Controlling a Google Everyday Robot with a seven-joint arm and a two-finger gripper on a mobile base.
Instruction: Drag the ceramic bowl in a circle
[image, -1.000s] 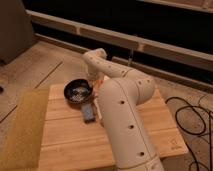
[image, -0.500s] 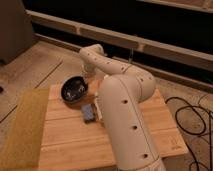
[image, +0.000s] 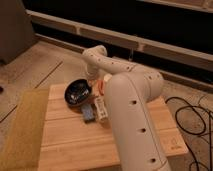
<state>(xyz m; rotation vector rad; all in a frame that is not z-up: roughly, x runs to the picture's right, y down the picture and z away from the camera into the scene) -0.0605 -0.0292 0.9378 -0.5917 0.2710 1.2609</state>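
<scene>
The gripper (image: 98, 86), largely hidden behind the forearm (image: 107, 65), stands closed at the right rim of the ceramic bowl (image: 77, 92) near the far left corner of the wooden counter (image: 65, 145), apparently pinching that rim so arm motion drags the bowl.

Black outside on the ceramic bowl (image: 78, 93), glossy dark inside with a pale speckled sheen. White all over the arm (image: 131, 107), dotted with small dark holes. A touch of orange at the gripper (image: 99, 86), tucked at the bowl's right rim. Pale honey wood with plank lines for the table (image: 65, 142). Blue-grey on one small packet (image: 88, 113), whitish on its neighbour (image: 101, 110). Olive-yellow for the mat (image: 22, 125), black for the cable (image: 192, 119).
</scene>
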